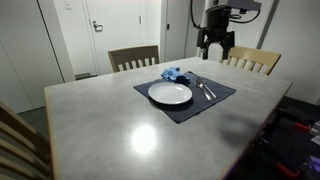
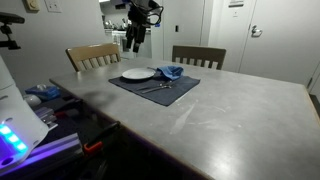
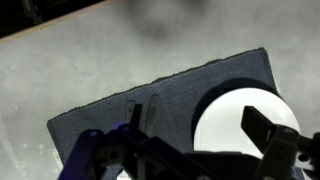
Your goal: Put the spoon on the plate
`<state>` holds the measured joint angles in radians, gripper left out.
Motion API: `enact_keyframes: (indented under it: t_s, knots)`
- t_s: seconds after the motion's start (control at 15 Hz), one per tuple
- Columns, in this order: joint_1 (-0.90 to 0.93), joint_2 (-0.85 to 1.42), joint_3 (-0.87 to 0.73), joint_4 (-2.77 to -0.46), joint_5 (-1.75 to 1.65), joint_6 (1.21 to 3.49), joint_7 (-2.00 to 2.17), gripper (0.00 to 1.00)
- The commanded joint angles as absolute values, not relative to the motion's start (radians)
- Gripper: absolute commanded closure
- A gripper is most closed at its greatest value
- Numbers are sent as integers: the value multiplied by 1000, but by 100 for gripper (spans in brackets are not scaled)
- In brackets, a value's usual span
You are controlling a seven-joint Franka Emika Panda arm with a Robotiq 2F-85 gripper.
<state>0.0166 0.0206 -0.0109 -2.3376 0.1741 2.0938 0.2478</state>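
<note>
- The spoon [image 1: 204,90] lies flat on a dark blue mat [image 1: 186,112]. It is just beside the plate [image 1: 170,94] and not on it.
- Another thin silver piece lies right next to the spoon. Both look small from here, but the spoon's round bowl shows which is which.
- The plate is round, white and shiny, and it sits towards one end of the mat.
- A crumpled blue cloth [image 1: 175,73] lies at the back of the mat, close to the plate.
- The gripper [image 1: 216,47] hangs in the air over the far edge of the mat, well above the spoon.
- Its jaws are spread wide apart and they hold nothing.
- In the wrist view the camera looks down on the mat. The plate is on the right there, and the two silver pieces are to its left.
- The mat lies on a big grey table [image 1: 90,125].
- Two wooden chairs [image 1: 134,57] stand at the far side of the table.
</note>
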Motion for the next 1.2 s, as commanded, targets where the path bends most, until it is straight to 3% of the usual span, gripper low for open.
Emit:
enact_keyframes:
  t_s: [0.0, 1.13]
  knots:
    - [11, 30, -8, -2334, 177, 2096, 248, 0]
    - [21, 239, -16, -2217, 141, 2209, 427, 0]
